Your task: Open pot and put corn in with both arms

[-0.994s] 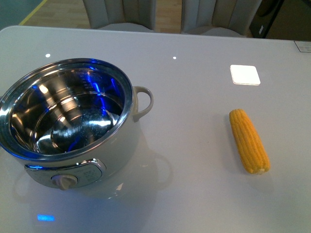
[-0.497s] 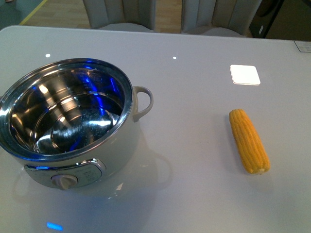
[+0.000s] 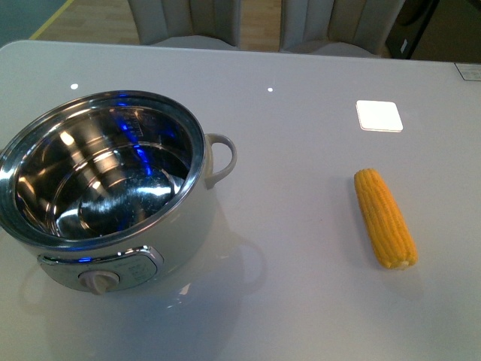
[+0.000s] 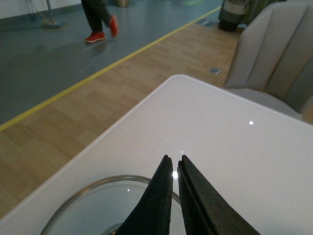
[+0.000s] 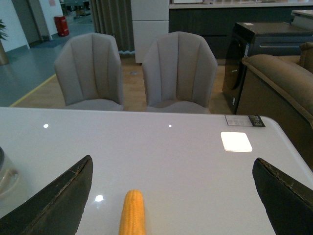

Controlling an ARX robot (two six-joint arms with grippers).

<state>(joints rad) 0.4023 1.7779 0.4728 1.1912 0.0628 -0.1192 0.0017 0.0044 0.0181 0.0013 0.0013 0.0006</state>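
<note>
The pot (image 3: 197, 154) stands uncovered on the near left of the white surface (image 3: 301, 158). Its shiny steel inside shows, its loop handle points right and its dial faces near. The corn (image 3: 385, 218) lies well apart on the right, lengthwise from near to far, nearer than a white square tile (image 3: 378, 115). The left tool (image 4: 174, 157) is clenched, fingers almost touching, above a glass lid (image 4: 83, 215) lying flat on the surface. The right tool (image 5: 172, 161) is released, spread wide, the corn ahead of its gap.

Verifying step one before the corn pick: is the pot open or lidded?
Open. Nothing covers the pot; its steel interior shows bare and empty, and the corn lies on the table beside it.
</note>
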